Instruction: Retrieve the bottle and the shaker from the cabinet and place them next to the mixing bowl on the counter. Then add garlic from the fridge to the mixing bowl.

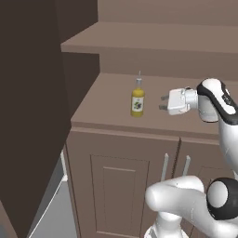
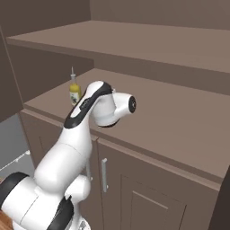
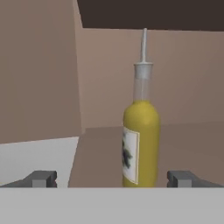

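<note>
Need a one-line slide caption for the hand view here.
Open gripper lined up on the upright yellow bottle standing on the cabinet shelf, not yet grasped.

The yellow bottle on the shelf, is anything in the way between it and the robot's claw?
No, nothing visible is in the way. The bottle stands upright and alone on the cabinet shelf. The gripper is open and pointed at it with bare shelf between them. In the hand view, the bottle sits between the two fingertips, a little right of the middle.
</note>
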Tool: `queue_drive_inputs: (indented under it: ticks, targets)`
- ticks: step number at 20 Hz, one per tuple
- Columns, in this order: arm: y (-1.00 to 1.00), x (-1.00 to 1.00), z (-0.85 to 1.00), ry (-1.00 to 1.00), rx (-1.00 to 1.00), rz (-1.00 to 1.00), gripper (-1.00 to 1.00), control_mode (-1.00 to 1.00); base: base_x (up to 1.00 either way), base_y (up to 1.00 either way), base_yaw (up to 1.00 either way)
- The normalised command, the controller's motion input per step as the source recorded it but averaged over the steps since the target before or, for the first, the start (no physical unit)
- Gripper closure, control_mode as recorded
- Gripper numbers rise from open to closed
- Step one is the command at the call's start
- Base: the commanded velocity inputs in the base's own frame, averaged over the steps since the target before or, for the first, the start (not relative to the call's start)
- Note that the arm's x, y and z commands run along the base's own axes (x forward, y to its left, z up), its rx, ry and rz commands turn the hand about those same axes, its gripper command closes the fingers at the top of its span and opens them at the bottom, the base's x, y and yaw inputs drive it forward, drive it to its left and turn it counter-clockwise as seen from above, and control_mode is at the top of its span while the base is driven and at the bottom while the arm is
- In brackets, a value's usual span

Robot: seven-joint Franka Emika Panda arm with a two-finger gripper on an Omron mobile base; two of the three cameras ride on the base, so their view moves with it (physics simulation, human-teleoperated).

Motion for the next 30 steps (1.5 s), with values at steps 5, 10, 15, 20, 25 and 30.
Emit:
queue_drive_inputs:
  ticks: [5, 10, 15, 20, 25, 30]
  targets:
    - [0.15, 0.41, -0.01, 0.0, 0.0, 0.0, -1.0, -1.0, 0.0, 0.0, 0.0]
    - [0.22, 0.31, 0.0, 0.05, 0.0, 0.0, -1.0, -1.0, 0.0, 0.0, 0.0]
    - [0.25, 0.11, -0.09, 0.03, 0.0, 0.0, -1.0, -1.0, 0.0, 0.0, 0.0]
    - [0.11, 0.0, -0.01, 0.0, 0.0, 0.0, -1.0, -1.0, 0.0, 0.0, 0.0]
    - [0.11, 0.04, -0.03, 0.01, 0.0, 0.0, -1.0, -1.0, 0.0, 0.0, 0.0]
    - [0.05, 0.24, -0.12, 0.02, 0.0, 0.0, -1.0, -1.0, 0.0, 0.0, 0.0]
